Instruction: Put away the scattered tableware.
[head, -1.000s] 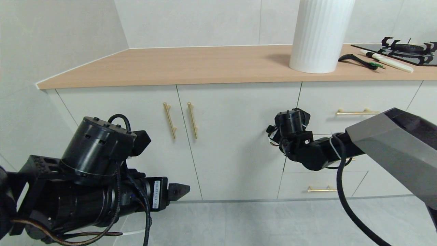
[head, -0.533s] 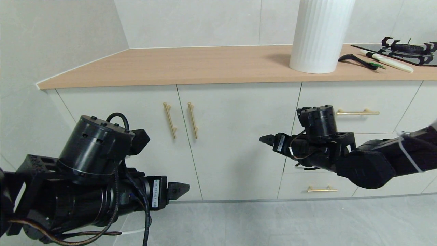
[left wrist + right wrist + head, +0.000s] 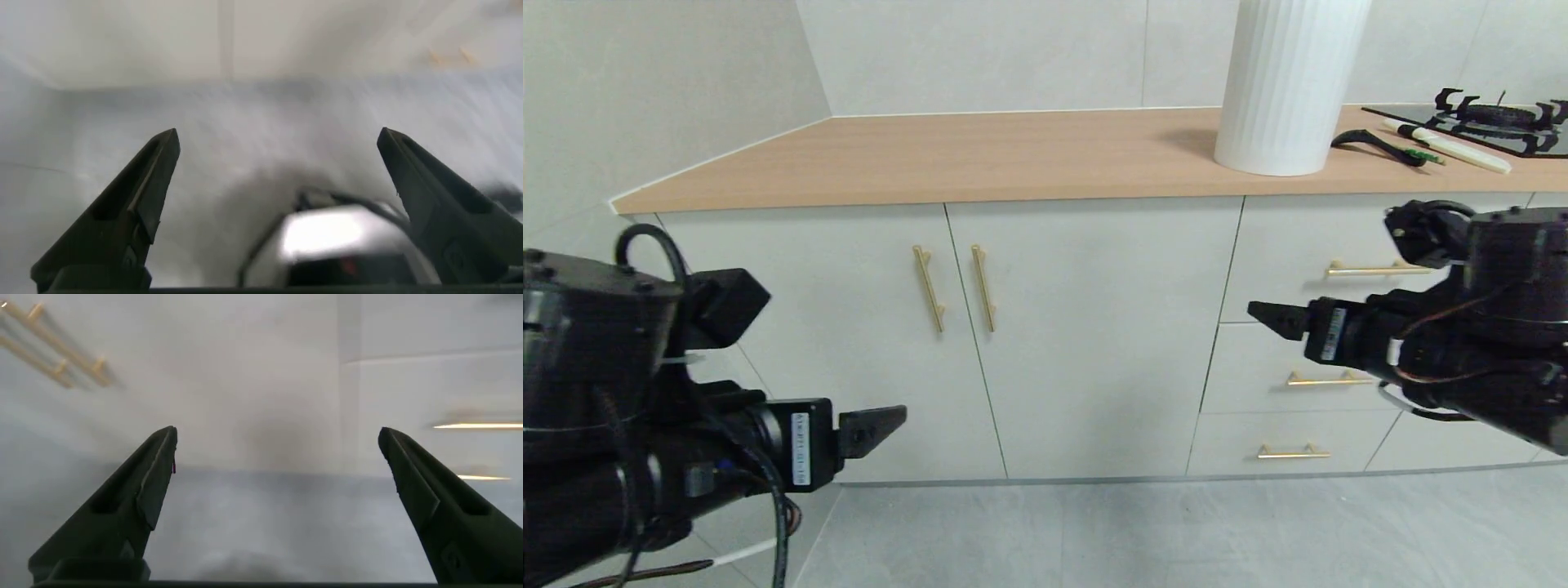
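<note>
Facing cabinets [image 3: 1086,327], left tool [image 3: 276,139] and right tool [image 3: 276,434] gape.

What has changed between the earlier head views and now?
The right end effector swung from before the doors rightward to the drawers. The left end effector drew back leftward. Both are open and empty. Vase, utensils and doors stayed.

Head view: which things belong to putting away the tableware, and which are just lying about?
Job: black curved utensil; cream-white long utensil beside it; tall white ribbed container, probably the holder.
Lying about: black gas hob; grey cupboard doors with brass handles.
</note>
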Motion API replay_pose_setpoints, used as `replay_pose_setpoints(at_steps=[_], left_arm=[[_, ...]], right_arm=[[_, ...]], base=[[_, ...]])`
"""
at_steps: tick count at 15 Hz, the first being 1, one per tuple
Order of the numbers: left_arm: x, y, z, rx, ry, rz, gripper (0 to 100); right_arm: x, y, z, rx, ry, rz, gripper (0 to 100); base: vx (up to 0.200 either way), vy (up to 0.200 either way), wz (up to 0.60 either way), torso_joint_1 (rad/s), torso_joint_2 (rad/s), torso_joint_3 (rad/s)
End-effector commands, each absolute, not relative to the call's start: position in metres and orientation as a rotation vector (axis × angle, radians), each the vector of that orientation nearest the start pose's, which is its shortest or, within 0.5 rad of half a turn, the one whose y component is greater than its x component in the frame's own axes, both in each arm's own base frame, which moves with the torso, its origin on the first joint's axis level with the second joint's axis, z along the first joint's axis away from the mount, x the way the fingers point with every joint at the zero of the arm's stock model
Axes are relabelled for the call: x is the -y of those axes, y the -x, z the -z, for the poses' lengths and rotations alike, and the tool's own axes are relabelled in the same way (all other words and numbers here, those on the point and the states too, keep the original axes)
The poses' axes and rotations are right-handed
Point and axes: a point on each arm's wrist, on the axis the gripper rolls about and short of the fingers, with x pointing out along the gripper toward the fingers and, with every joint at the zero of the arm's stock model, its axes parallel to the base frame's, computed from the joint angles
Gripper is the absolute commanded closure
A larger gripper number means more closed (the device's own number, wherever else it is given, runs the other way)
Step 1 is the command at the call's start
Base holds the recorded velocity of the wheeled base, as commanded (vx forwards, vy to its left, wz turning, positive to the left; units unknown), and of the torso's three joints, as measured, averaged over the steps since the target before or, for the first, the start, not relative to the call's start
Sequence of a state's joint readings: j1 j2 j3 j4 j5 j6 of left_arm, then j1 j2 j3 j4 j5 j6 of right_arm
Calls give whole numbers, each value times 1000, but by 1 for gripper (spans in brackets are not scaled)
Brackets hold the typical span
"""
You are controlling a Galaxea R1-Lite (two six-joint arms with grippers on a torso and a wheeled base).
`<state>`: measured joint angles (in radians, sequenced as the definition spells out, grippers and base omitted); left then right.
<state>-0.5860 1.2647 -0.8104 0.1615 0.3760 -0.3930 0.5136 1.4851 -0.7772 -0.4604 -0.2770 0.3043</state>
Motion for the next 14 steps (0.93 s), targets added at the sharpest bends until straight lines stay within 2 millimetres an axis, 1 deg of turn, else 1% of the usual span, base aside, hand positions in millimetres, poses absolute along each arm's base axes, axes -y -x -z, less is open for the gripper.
replay_pose_setpoints(at_steps=[1, 2, 3, 4, 5, 7, 9, 12, 13, 14], left_arm=[[48, -105, -234, -385, 107, -14, 0], [30, -82, -233, -321, 73, -45, 0], [23, -73, -231, -297, 63, -64, 0], [6, -46, -225, -222, 59, -131, 0], [-3, -25, -222, -148, 65, -177, 0], [-13, 12, -220, 0, 69, -250, 0], [-17, 43, -214, 121, 47, -311, 0], [-18, 72, -201, 206, 67, -354, 0], [-16, 77, -195, 218, 65, -383, 0], [-12, 81, -188, 230, 54, -434, 0]], right_arm=[[-65, -145, -232, -100, -129, -113, 0], [-51, -123, -233, -44, -108, -96, 0], [-44, -114, -233, -20, -99, -83, 0], [-26, -86, -230, 54, -70, -26, 0], [-14, -68, -224, 92, -59, 32, 0], [0, -33, -217, 143, -65, 101, 0], [9, 7, -203, 184, -21, 145, 0], [12, 48, -190, 317, 23, 271, 0], [11, 57, -185, 347, 28, 270, 0], [9, 60, -182, 358, 31, 286, 0]], base=[[0, 0, 0, 0, 0, 0], [0, 0, 0, 0, 0, 0], [0, 0, 0, 0, 0, 0], [0, 0, 0, 0, 0, 0], [0, 0, 0, 0, 0, 0], [0, 0, 0, 0, 0, 0], [0, 0, 0, 0, 0, 0], [0, 0, 0, 0, 0, 0], [0, 0, 0, 0, 0, 0], [0, 0, 0, 0, 0, 0]])
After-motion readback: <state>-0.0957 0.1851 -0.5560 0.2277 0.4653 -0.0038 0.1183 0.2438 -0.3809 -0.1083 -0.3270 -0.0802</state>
